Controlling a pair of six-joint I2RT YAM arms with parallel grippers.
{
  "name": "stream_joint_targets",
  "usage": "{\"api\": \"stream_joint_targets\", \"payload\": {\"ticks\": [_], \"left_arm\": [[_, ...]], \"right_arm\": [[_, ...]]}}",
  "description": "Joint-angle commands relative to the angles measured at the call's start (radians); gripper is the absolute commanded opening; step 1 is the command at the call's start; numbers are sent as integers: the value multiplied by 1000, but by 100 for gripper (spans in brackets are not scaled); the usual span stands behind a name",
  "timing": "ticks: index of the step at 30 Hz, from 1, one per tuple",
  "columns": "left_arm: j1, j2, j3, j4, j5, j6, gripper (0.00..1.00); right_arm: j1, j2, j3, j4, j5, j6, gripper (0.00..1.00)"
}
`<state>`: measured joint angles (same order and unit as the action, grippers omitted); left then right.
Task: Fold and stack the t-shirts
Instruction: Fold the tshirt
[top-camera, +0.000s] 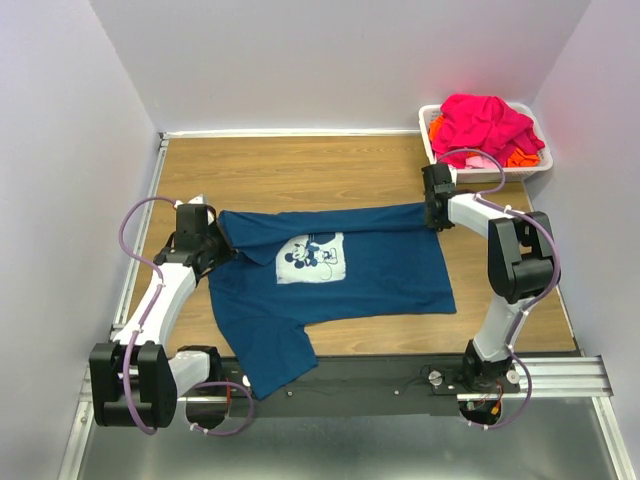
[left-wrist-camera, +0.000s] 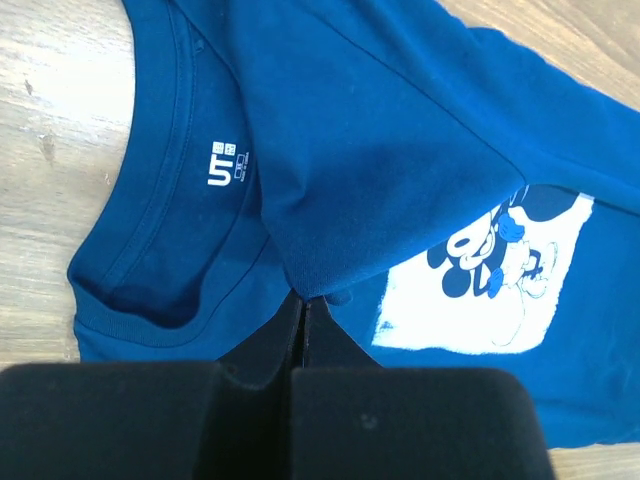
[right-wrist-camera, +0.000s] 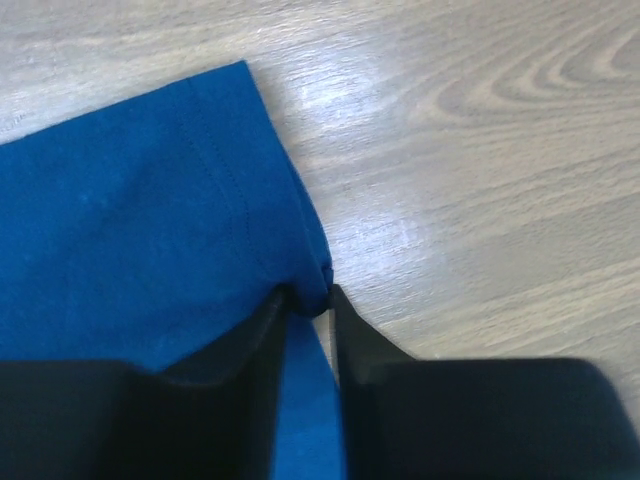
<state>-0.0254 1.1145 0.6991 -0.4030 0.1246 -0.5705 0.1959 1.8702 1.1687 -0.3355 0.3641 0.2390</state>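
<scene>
The dark teal-blue t-shirt (top-camera: 360, 275) with a pale cartoon chest print (top-camera: 312, 257) lies across the wooden table, its far edge folded over toward the print. My left gripper (top-camera: 212, 238) is shut on a fold of the shirt by the collar; in the left wrist view the cloth (left-wrist-camera: 330, 160) runs into the closed tips (left-wrist-camera: 303, 300). My right gripper (top-camera: 434, 212) is slightly open around the shirt's far right hem corner (right-wrist-camera: 300, 270). Magenta-pink (top-camera: 487, 122) and orange (top-camera: 522, 157) t-shirts lie heaped in the basket.
A white plastic basket (top-camera: 500, 174) stands at the back right corner. Bare wood table (top-camera: 300, 170) lies beyond the shirt. One sleeve (top-camera: 275, 360) hangs toward the black front rail (top-camera: 380, 378). Grey walls close in on three sides.
</scene>
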Motion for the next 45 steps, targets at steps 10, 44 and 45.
{"api": "stream_joint_targets", "payload": {"ticks": [10, 44, 45], "left_arm": [[8, 160, 126, 108, 82, 83, 0], [-5, 677, 422, 237, 119, 189, 0], [-5, 679, 422, 234, 119, 189, 0]], "right_arm": [[49, -137, 69, -19, -71, -49, 61], [683, 312, 439, 326, -729, -383, 51], [685, 320, 456, 326, -729, -385, 53]]}}
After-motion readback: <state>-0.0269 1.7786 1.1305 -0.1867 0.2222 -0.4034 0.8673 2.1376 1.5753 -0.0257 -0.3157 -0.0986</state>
